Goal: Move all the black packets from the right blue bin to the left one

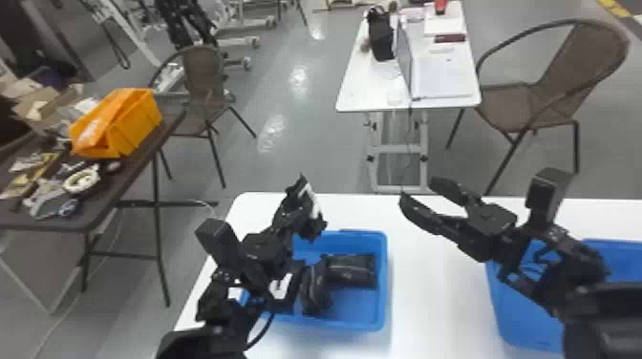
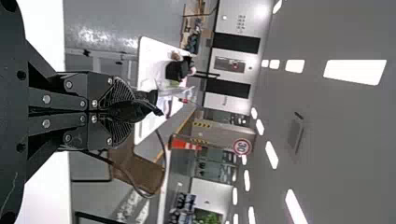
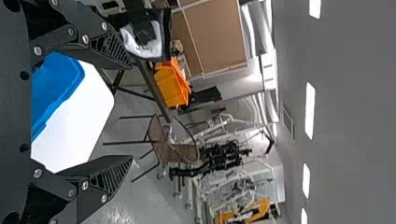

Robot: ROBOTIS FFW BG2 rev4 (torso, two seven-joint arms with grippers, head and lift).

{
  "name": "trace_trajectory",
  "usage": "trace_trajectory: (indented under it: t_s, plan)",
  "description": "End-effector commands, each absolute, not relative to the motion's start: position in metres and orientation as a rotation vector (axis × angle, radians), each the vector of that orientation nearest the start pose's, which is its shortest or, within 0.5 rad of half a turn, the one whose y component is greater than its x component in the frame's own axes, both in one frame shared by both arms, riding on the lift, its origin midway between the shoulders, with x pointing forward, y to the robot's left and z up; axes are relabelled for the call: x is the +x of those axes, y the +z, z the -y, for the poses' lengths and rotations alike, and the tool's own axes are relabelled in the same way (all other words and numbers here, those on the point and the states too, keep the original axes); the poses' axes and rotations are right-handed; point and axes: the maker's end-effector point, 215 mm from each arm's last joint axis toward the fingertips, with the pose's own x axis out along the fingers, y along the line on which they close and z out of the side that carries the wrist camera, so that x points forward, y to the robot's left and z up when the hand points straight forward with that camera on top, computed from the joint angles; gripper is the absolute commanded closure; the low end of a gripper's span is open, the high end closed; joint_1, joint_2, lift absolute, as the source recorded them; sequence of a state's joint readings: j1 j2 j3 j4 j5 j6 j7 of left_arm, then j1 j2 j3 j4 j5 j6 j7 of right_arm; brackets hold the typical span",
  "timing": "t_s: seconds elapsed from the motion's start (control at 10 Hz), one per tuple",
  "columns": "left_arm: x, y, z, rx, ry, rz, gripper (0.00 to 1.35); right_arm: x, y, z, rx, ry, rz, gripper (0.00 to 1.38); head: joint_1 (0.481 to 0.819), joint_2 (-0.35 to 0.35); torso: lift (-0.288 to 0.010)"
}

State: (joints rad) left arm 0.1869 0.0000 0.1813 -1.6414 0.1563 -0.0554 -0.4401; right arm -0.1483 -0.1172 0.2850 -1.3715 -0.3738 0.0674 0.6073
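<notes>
White table: carries both bins, set well apart, with bare top between them.
Blue right bin: the source. The right arm crosses over it and hides much of its inside, so I cannot tell how many packets are left there, if any. Emptying it cannot be called finished from here.
Blue left bin: the goal, already part filled, with bare floor showing toward its near right corner.
Black right gripper: spread wide with nothing between its fingers, held above the table between the bins. Probably free for another pick, should the right bin need one.
Black left gripper: pressed together on a packet, up over the far edge of the left bin; the left arm reaches across that bin's left side.
Delivered packets: at least two. The crosswise packet lies by the far right corner; the lengthwise packet lies just beside it. A dark shape next to the left arm may be a third, too covered to be sure.
Held packet: pinched in the left gripper, outside the bin's walls, so not yet delivered. It looks to need only lowering and letting go.
Overall: well under way, I'd judge; one packet certainly remains to be put down, and the right bin's share is unknown.
</notes>
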Motion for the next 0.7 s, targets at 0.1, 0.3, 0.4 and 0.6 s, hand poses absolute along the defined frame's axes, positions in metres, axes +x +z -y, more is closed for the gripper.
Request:
trace_trajectory:
  t_s: [0.1, 0.3, 0.4, 0.6]
  plan:
    - [0.507, -0.415, -0.242, -0.091, -0.247, -0.078, 1.14, 0.550, -0.374, 0.036, 0.269, 0.799, -0.122, 0.38, 0.695, 0.227, 0.000]
    - [0.507, -0.406, -0.250, -0.103, -0.231, -0.036, 0.19, 0.552, -0.374, 0.055, 0.269, 0.752, -0.115, 0.38, 0.695, 0.214, 0.000]
    - [0.509, -0.395, -0.242, -0.113, -0.243, -0.003, 0.03, 0.551, -0.378, 0.073, 0.283, 0.683, -0.106, 0.38, 0.695, 0.207, 0.000]
    - [0.505, -0.368, -0.230, -0.152, -0.253, 0.083, 0.13, 0.539, -0.385, 0.122, 0.255, 0.534, -0.088, 0.38, 0.695, 0.168, 0.000]
